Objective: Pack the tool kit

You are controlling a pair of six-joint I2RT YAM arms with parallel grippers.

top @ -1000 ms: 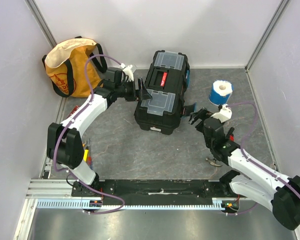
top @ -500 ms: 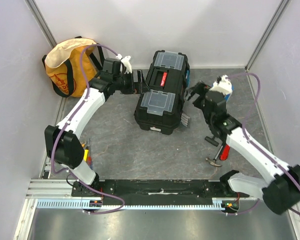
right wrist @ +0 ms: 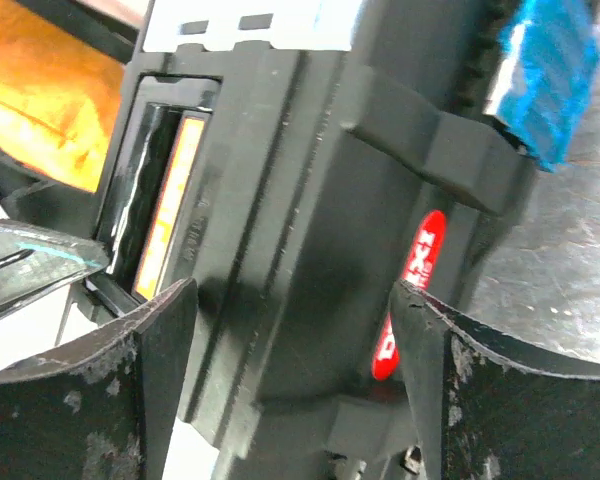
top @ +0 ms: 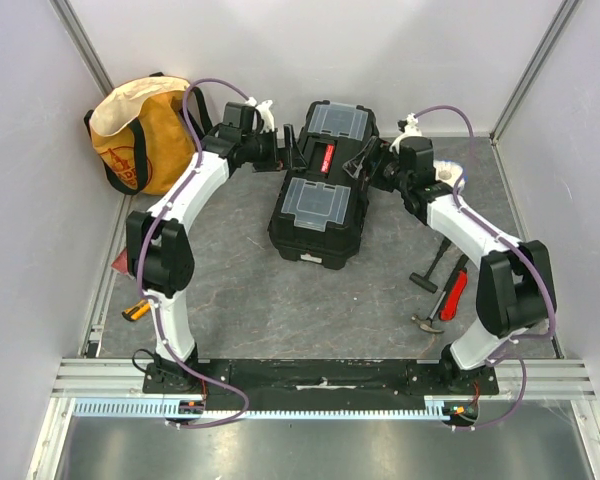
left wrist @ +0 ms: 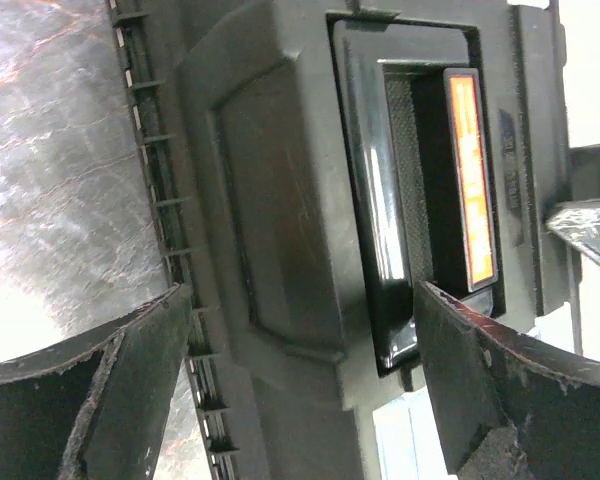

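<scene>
The tool kit (top: 325, 190) is a chunky box of hard black plastic, ribbed along its edges. Two flat clear lids (top: 317, 203) are set into its top, and between them is a glossy recessed handle (top: 325, 158) carrying a red-orange strip. It lies shut and slightly askew toward the back middle of the desk (top: 240, 285), whose surface is grey and mottled like stone. A bright blue latch (right wrist: 545, 70) sits on its side, and a red oval label (right wrist: 410, 290) with white lettering shows lower down on the same side. My left hand (top: 288, 152) is spread wide at the box's left flank, level with the handle, its scuffed black fingers (left wrist: 100, 390) standing one outside the box's edge and the other at the handle recess. It grips nothing, and I cannot tell whether it touches the plastic. My right hand (top: 365, 165) is likewise spread at the opposite flank, empty, the box's side filling the gap between its worn fingers (right wrist: 100, 400). A soft yellow-orange fabric bag (top: 140, 130) slumps in the far left corner.
</scene>
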